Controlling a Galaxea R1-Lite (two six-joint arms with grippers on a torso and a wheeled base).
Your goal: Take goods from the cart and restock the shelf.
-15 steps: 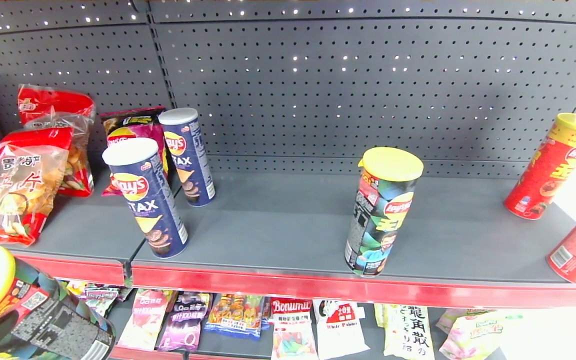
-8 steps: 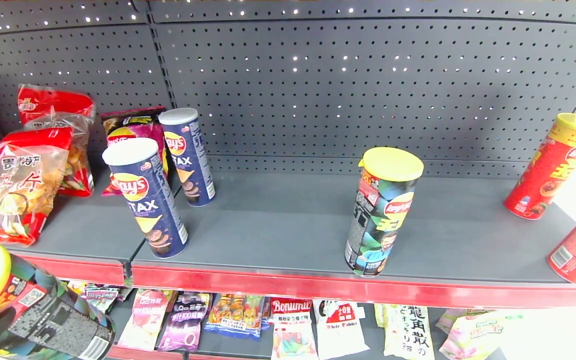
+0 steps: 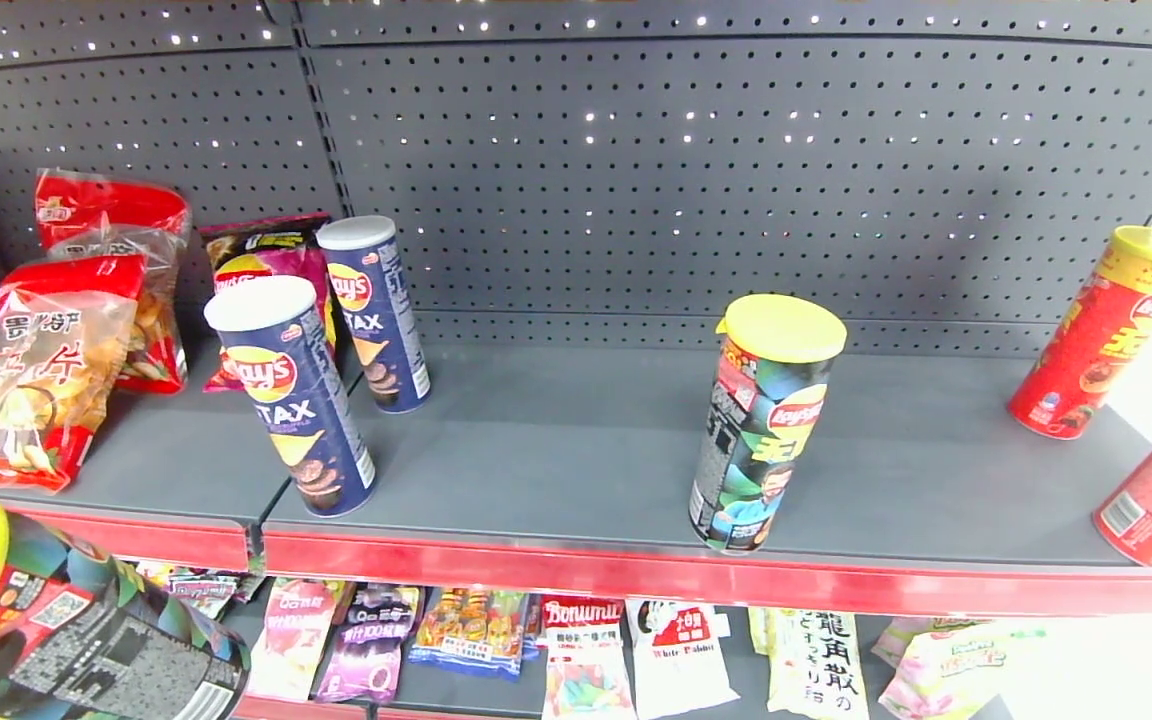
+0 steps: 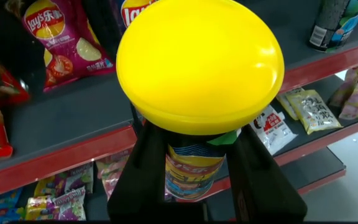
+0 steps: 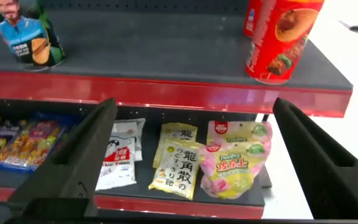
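Left hand (image 4: 194,155) gripping can (image 3: 86,640) from both sides, just under yellow lid (image 4: 197,62). Can tilting, hanging low in front of shelf (image 3: 556,440), off its left end, not yet set down. Right hand (image 5: 191,165) spreading wide, carrying nothing, facing shelf's right end. Matching can (image 3: 766,420) already standing upright near front edge, bare space showing beside it. Judging restock partly done, with held can waiting for placing.

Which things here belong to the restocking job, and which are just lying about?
Job in hand: yellow-lidded chip can held in the left gripper; grey top shelf; matching can standing on it.
Lying about: blue chip cans; red cans; red snack bags; packets on the lower shelf.
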